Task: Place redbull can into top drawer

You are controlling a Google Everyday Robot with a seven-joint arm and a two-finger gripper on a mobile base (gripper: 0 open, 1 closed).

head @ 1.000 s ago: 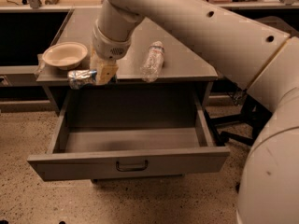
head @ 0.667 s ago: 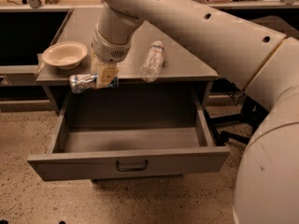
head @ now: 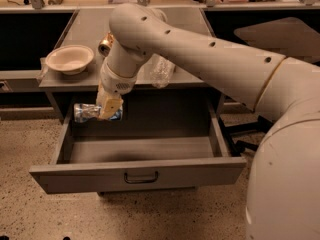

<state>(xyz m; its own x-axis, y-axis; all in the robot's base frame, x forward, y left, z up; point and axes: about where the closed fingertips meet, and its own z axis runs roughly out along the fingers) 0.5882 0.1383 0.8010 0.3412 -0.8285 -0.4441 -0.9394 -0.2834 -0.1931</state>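
Observation:
My gripper [head: 107, 109] is shut on the redbull can [head: 86, 112], a slim blue-and-silver can held lying sideways. It hangs inside the open top drawer [head: 140, 151] at the back left, well above the drawer floor. The grey drawer is pulled out, with a small dark handle [head: 141, 176] at the middle of its front panel. My arm reaches down from the upper right and hides part of the countertop.
A cream bowl [head: 70, 58] sits on the left of the grey countertop [head: 90, 29]. A shiny gold can [head: 105, 44] lies on its side behind my arm. A clear plastic bottle [head: 161, 70] lies near the counter's front edge. A dark chair base [head: 247, 134] stands right of the drawer.
My gripper has moved down from the counter's front edge into the open drawer, carrying the can with it. The bowl, bottle and drawer have not moved.

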